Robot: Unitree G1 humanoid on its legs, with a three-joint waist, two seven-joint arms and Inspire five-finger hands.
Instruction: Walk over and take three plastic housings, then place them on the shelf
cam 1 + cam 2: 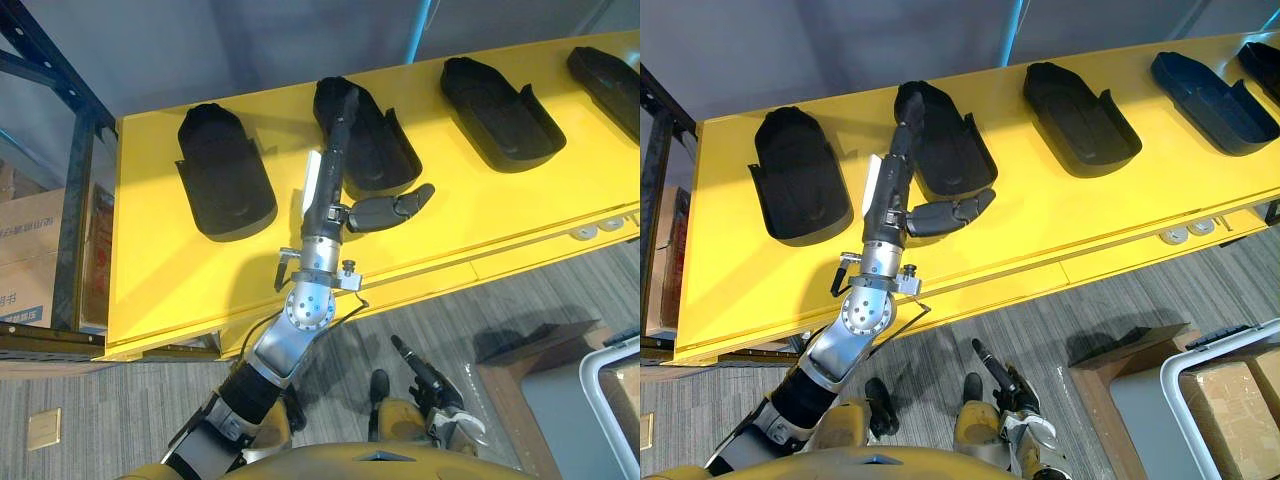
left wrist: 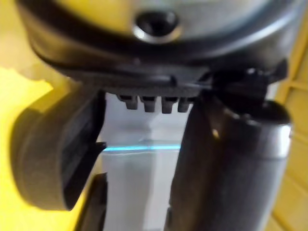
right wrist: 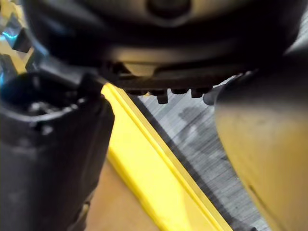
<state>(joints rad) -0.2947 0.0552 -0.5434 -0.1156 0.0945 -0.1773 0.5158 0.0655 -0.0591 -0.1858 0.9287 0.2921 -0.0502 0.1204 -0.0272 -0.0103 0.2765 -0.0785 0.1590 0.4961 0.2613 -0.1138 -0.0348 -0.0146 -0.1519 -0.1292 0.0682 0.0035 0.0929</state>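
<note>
While the right hand (image 1: 432, 385) is hanging low over the grey floor (image 1: 120, 405), fingers loose and carrying nothing, the left arm is spanning the front edge of the yellow desk (image 1: 170, 290). The left hand (image 1: 328, 190) is hovering flat and released. Its fingers are pointing forward, high above the second plastic housing (image 1: 390, 150) from the robot's left, and its thumb is sticking out sideways over bare yellow. The fingertips are not touching the plastic. Neither hand is holding a housing.

The housings are sitting in a row along the desk, hollow side up and well apart. One (image 1: 225, 175) is lying to the left of the hand, one is lying under its fingers, and more (image 1: 500, 110) are trailing off to the right.

By my reading, the housings are already set out, and the empty left hand is moving away. The next move is taking the open, empty hand off to the left, leaving the housings where they are. The smooth shell is looking liable to slip from a shallow pinch.

As for writing, the housings are showing plain black. Off to the left, a cardboard box (image 1: 25, 250) beside the dark blue rack (image 1: 75, 170) is carrying dark print, too small to make out.
</note>
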